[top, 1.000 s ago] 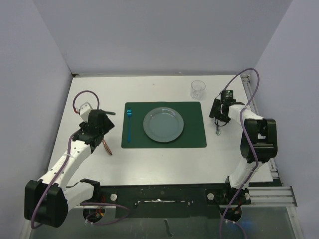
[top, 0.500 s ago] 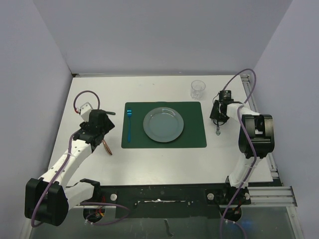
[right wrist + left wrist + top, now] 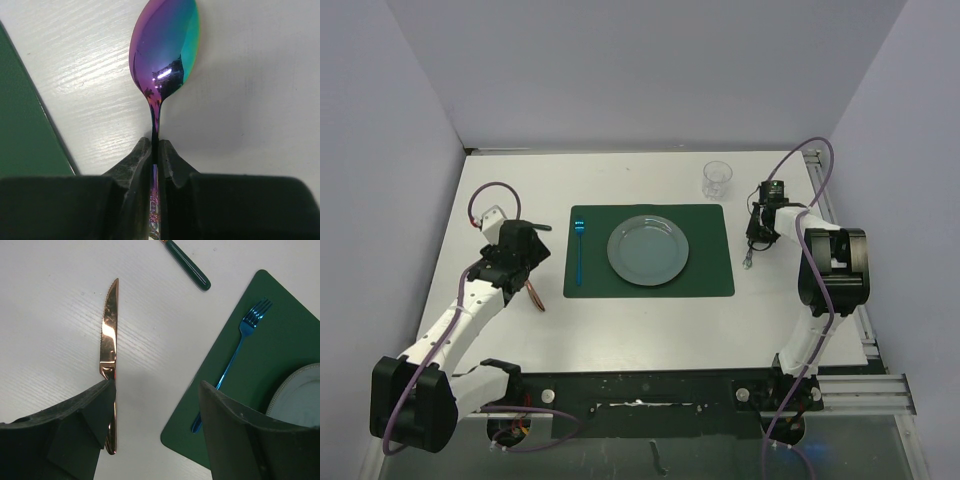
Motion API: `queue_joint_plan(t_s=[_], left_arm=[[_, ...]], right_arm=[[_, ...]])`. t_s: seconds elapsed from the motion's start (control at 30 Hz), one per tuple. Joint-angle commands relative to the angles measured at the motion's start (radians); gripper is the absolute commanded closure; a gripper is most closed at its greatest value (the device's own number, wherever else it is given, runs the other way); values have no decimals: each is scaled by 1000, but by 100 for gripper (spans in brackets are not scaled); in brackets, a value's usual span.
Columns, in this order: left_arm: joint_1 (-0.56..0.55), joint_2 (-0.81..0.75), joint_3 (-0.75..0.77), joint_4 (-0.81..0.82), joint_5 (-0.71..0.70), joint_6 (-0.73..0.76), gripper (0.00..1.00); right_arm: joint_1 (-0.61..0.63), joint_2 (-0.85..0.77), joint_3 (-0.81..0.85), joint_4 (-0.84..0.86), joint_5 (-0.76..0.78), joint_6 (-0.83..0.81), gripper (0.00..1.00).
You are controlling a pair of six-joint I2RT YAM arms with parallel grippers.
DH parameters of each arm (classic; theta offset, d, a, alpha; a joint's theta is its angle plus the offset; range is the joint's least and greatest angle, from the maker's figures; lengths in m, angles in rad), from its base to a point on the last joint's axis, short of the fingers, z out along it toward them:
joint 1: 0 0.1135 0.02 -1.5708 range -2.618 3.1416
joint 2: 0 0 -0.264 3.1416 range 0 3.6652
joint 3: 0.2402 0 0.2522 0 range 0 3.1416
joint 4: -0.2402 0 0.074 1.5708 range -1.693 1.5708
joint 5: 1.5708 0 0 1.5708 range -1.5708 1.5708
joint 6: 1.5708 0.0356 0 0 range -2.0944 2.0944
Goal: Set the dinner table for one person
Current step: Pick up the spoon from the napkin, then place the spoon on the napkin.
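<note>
On the white dinner table [image 3: 650, 320] lies a dark green placemat [image 3: 710, 275] with a grey plate [image 3: 648, 250] at its middle and a blue fork [image 3: 579, 252] along its left side. My right gripper [image 3: 155, 145] is shut on the thin neck of an iridescent spoon [image 3: 165, 45], just right of the placemat; from above the spoon [image 3: 750, 262] pokes out under that gripper [image 3: 757, 238]. My left gripper [image 3: 157, 390] hangs open, one finger over the handle of a copper knife [image 3: 108, 335] lying left of the placemat [image 3: 260, 355].
A clear glass [image 3: 717, 179] stands at the back right, beyond the placemat corner. A dark green handle [image 3: 187, 265] lies on the table past the knife tip. Metal rails [image 3: 865, 345] edge the right side. Walls close in the back and both sides.
My right gripper has closed onto the spoon. The left arm has stayed still.
</note>
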Motion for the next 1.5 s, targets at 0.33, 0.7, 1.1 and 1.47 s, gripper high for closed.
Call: queue_joint_plan(t_s=[0.33, 0.7, 1.1, 1.47], left_arm=[[-2, -16, 1, 60, 15, 1, 35], [-4, -42, -8, 54, 24, -5, 35], [-3, -42, -20, 59, 39, -17, 36], [-4, -50, -21, 47, 32, -15, 36]], right_arm=[[13, -201, -5, 12, -24, 6, 100], [91, -368, 23, -10, -129, 24, 100], [300, -349, 56, 100, -400, 133, 100], [537, -111, 201, 182, -461, 197, 100]])
